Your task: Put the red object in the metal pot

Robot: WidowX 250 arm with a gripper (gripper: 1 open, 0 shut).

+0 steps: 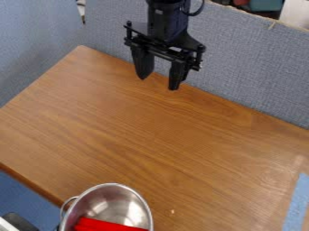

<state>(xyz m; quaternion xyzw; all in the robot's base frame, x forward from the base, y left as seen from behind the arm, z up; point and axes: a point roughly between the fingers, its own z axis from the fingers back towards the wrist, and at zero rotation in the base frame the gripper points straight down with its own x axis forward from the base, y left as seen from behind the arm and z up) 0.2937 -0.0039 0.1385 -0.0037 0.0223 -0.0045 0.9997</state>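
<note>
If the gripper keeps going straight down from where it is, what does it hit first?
Most likely bare table. The gripper hangs open and empty near the far edge, nothing under it. The metal pot, red object inside, sits far off at the near edge.

Even, soft overhead light, no hard shadows. Mild sheen on wooden table (157, 135), glare on metal pot (115, 206) rim. Low-res, slightly soft, probably compression.
</note>
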